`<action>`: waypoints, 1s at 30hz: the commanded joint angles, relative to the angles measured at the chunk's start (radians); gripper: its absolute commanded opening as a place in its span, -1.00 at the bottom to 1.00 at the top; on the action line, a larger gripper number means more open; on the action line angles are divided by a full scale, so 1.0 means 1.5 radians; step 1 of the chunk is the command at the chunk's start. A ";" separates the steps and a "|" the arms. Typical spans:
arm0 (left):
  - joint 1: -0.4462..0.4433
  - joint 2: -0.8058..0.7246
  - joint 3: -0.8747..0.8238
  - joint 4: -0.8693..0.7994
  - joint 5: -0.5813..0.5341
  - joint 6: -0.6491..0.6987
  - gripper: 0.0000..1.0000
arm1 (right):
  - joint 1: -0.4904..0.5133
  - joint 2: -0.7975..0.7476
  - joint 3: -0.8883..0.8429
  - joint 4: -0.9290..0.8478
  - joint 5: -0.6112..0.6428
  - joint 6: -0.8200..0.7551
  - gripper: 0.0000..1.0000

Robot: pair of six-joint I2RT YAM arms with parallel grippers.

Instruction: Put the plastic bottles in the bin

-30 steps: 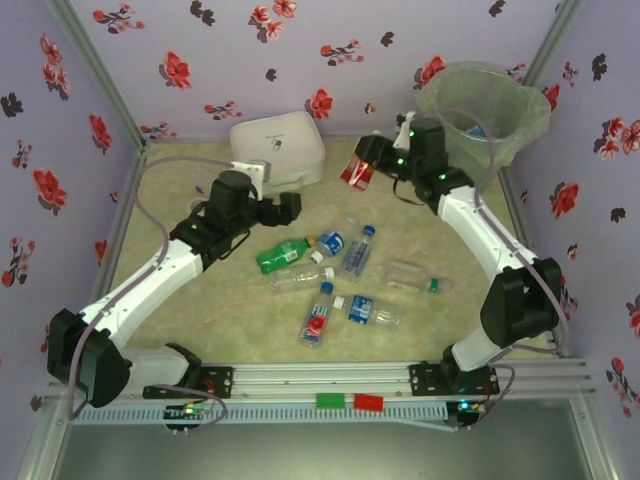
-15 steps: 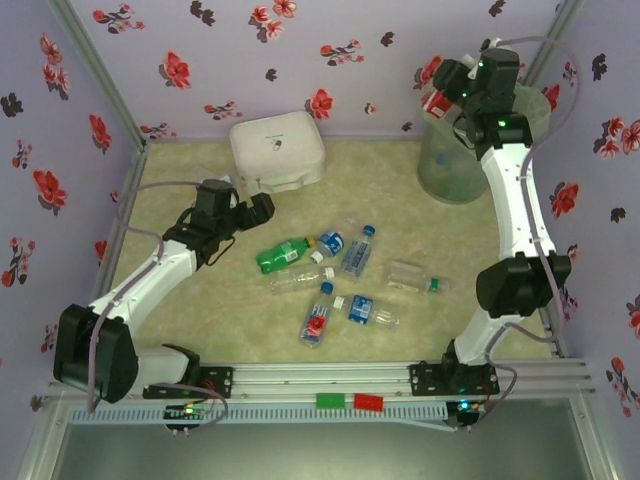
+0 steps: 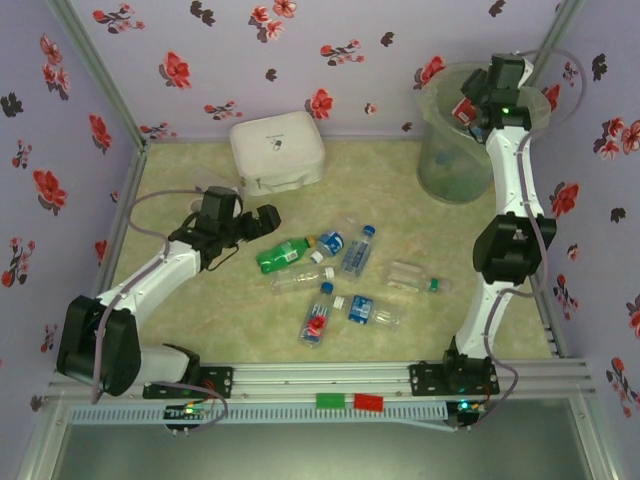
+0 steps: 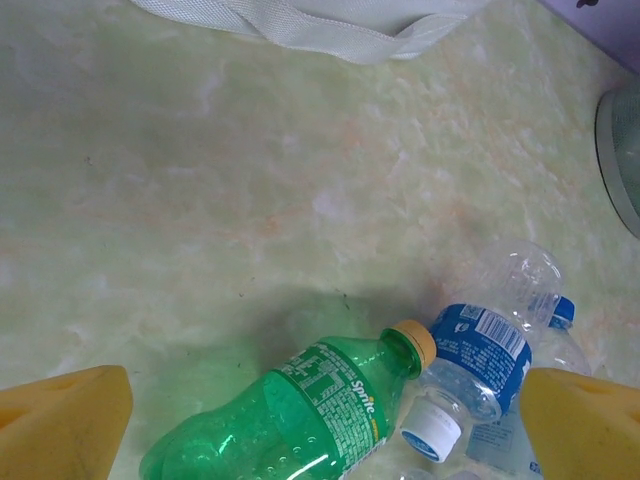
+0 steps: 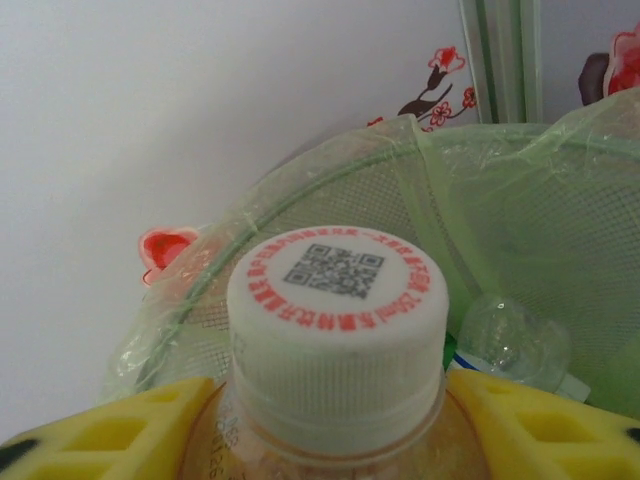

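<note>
My right gripper (image 3: 468, 108) is raised over the bin (image 3: 447, 165), a large translucent grey-green bucket at the far right corner. It is opening around a red-labelled bottle (image 3: 461, 110), whose white cap (image 5: 337, 300) stands between the yellow fingers (image 5: 110, 430), with the bin's lined rim (image 5: 330, 190) just beyond. A clear bottle (image 5: 510, 340) lies inside the bin. My left gripper (image 3: 268, 222) hangs open over a green bottle (image 4: 300, 420) lying on the table. Several more bottles lie mid-table, among them a blue-labelled one (image 3: 330, 242) and a clear one (image 3: 415, 277).
A white square lidded box (image 3: 277, 150) stands at the back centre, its edge (image 4: 300, 25) near the left gripper. Flowered walls close the table on three sides. Bare tabletop (image 3: 200, 310) lies at the near left.
The right arm has swung the red-labelled bottle from left of the bin up over its rim. The left gripper has shifted slightly toward the green bottle, staying open.
</note>
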 commanded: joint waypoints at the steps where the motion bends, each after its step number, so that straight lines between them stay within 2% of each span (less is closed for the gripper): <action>1: -0.002 0.006 0.011 -0.011 0.014 0.014 1.00 | 0.001 0.004 0.038 -0.010 -0.001 -0.002 0.59; 4: -0.002 0.010 0.026 -0.026 0.014 0.033 1.00 | 0.001 -0.003 0.039 -0.010 0.005 -0.013 0.98; 11: -0.002 0.029 0.039 -0.031 0.018 0.039 1.00 | 0.007 -0.065 0.014 -0.026 -0.007 -0.052 0.99; 15: -0.001 0.022 0.040 -0.014 0.017 0.044 0.99 | 0.031 -0.133 -0.039 -0.057 -0.045 -0.091 0.99; 19: -0.002 0.020 0.055 0.003 0.017 0.050 0.99 | 0.085 -0.230 -0.161 -0.096 -0.041 -0.140 0.99; 23: -0.001 0.021 0.063 0.034 0.017 0.052 0.99 | 0.141 -0.332 -0.295 -0.140 -0.046 -0.145 0.99; 30: -0.001 0.031 0.058 0.100 0.013 0.045 0.99 | 0.241 -0.463 -0.515 -0.234 -0.049 -0.051 0.99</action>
